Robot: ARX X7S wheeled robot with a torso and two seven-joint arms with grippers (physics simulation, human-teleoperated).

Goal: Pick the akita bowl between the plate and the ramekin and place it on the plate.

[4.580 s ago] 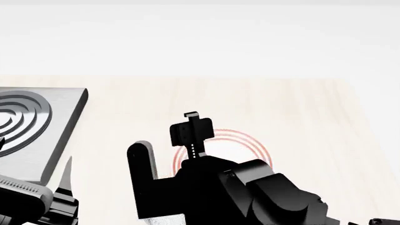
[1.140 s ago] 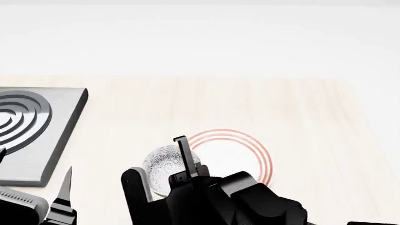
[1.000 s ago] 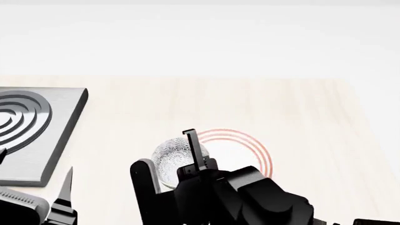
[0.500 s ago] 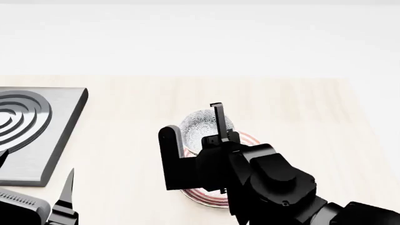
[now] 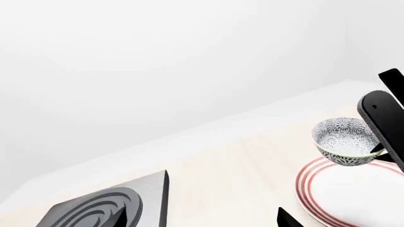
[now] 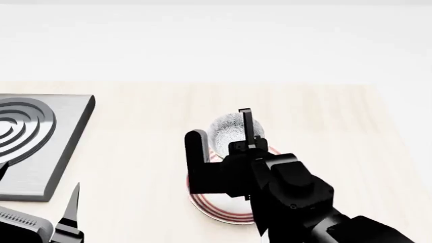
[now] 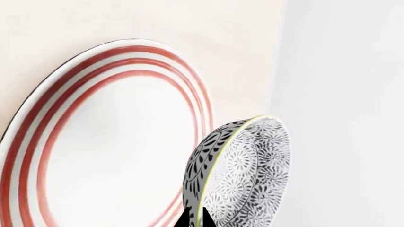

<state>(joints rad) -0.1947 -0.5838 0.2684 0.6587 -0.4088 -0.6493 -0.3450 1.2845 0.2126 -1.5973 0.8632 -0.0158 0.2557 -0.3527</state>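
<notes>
My right gripper (image 6: 247, 132) is shut on the rim of the akita bowl (image 6: 228, 129), a small grey-and-white speckled bowl. In the right wrist view its two fingertips pinch the rim of the bowl (image 7: 243, 175), with the gripper (image 7: 196, 218) at the frame's edge. The bowl (image 5: 344, 141) hangs in the air over the far part of the plate (image 5: 353, 198), without touching it. The plate (image 6: 217, 210) is white with red rings (image 7: 107, 142), partly hidden by my right arm. My left gripper (image 5: 202, 223) is open and empty, low at the near left (image 6: 68, 223). The ramekin is out of view.
A grey metal slab with raised concentric rings (image 6: 34, 136) lies at the left of the pale wooden table (image 6: 324, 116); it also shows by my left gripper as the slab (image 5: 107, 208). The table ends at the far side and at the right.
My right gripper has lifted the bowl from the table left of the plate and carried it right and away from me, over the plate. The left arm barely moved.
</notes>
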